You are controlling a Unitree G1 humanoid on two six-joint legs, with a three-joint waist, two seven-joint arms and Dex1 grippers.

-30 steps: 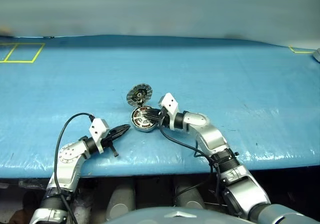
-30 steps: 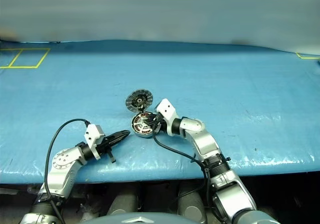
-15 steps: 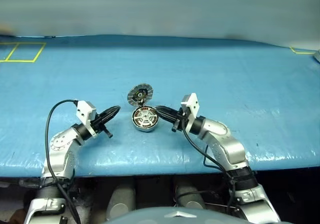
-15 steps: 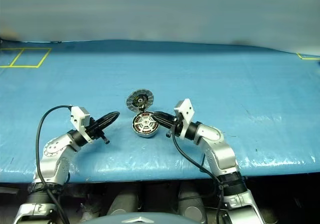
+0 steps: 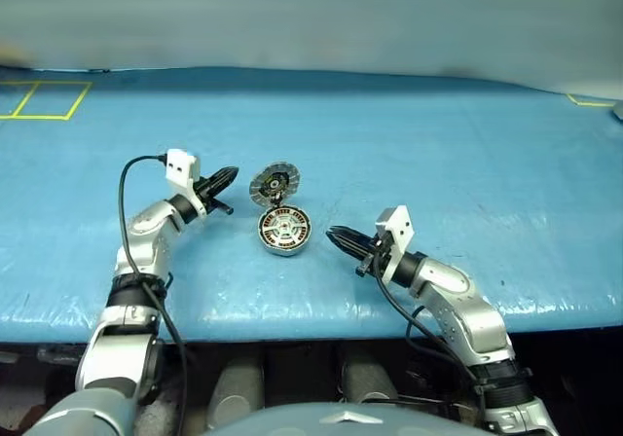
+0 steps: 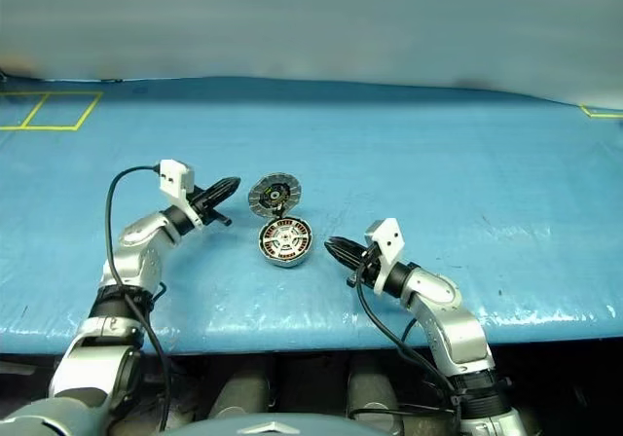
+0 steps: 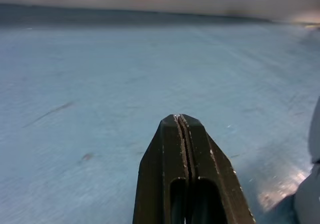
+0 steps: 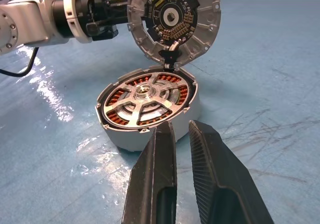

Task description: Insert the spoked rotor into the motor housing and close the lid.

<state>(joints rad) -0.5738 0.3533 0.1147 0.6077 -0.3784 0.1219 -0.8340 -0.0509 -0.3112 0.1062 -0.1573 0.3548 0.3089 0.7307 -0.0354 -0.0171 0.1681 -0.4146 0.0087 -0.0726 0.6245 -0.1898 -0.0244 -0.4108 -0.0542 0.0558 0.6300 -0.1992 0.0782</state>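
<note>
Rotor [image 8: 150, 103] already sits inside the motor housing [image 5: 283, 233] at the middle of the blue table [image 5: 438, 144], spokes over copper windings. Its lid [image 5: 272, 184] stands upright at the housing's 12 o'clock edge. At 10 o'clock, beside the lid, the left gripper [image 5: 230, 174] is pinched together, empty. At 3 o'clock, apart, the right gripper [image 5: 334, 235] shows a narrow gap, holding nothing.

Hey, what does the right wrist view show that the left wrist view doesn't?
Right wrist view: the motor housing with the spoked rotor seated over its copper windings, the lid standing open, the left pincer beside the lid, and the right pincer slightly parted.

Left wrist view: the left pincer's own fingers pressed shut, seen close up.

Both: the blue table.
</note>
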